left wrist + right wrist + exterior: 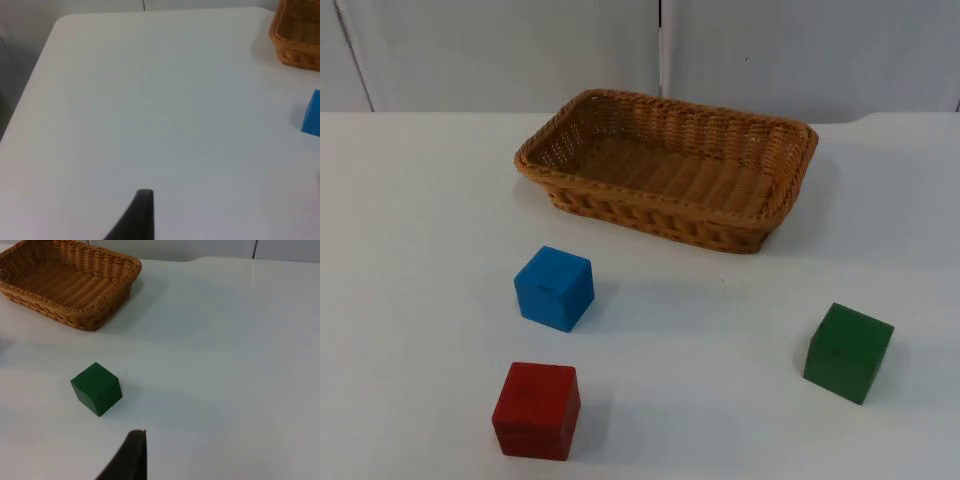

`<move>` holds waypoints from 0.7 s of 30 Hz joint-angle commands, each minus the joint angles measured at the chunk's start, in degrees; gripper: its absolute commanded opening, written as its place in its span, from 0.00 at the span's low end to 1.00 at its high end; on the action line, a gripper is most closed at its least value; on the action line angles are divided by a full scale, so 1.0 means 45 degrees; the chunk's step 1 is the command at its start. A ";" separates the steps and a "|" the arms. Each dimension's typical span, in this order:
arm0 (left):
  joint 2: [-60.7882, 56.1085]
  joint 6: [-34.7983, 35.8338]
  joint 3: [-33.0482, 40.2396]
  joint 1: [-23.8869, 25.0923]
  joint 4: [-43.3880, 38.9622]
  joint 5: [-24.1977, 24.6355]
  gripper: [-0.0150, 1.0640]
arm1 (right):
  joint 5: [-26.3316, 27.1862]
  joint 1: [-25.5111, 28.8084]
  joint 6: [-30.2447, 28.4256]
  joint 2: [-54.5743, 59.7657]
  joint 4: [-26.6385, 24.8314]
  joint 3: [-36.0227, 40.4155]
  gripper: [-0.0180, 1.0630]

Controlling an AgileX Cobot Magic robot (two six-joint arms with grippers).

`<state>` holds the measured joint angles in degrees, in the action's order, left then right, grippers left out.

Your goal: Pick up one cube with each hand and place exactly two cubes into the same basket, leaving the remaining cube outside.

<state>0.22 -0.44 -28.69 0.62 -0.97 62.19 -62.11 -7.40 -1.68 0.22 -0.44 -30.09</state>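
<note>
An empty woven basket [670, 165] stands at the back middle of the white table. In front of it to the left lies a blue cube [554, 288], and a red cube [536, 410] lies nearer the front edge. A green cube [848, 352] sits apart at the front right. My left gripper [141, 207] hangs over bare table, well to the side of the blue cube [312, 114] and the basket's corner [297, 35]. My right gripper [132, 450] hovers a short way in front of the green cube [96, 388], with the basket [65, 282] beyond it. Neither gripper touches anything.
The grey partition wall [520, 50] closes off the table's back. The table's rounded far corner and side edge [47, 45] show in the left wrist view. Open white table top [720, 320] lies between the cubes.
</note>
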 commanded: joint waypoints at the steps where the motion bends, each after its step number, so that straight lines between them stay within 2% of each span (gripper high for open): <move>1: -0.0050 0.0027 -0.0157 0.0040 0.0215 -0.0217 0.99 | 0.0098 0.0074 -0.0106 0.0064 -0.0095 -0.0163 0.99; 9: 0.0770 0.0027 -0.1000 0.0040 0.0079 -0.0333 0.99 | 0.0143 0.0074 -0.0195 0.2111 -0.0054 -0.1308 0.99; 21: 0.1661 0.0027 -0.1331 0.0040 0.0353 -0.0556 0.99 | 0.0463 0.0074 -0.0195 0.4414 -0.0054 -0.2243 0.99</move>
<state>7.06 -0.55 -34.29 0.62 -0.57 60.77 -61.06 -7.40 -2.34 18.41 -0.68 -39.39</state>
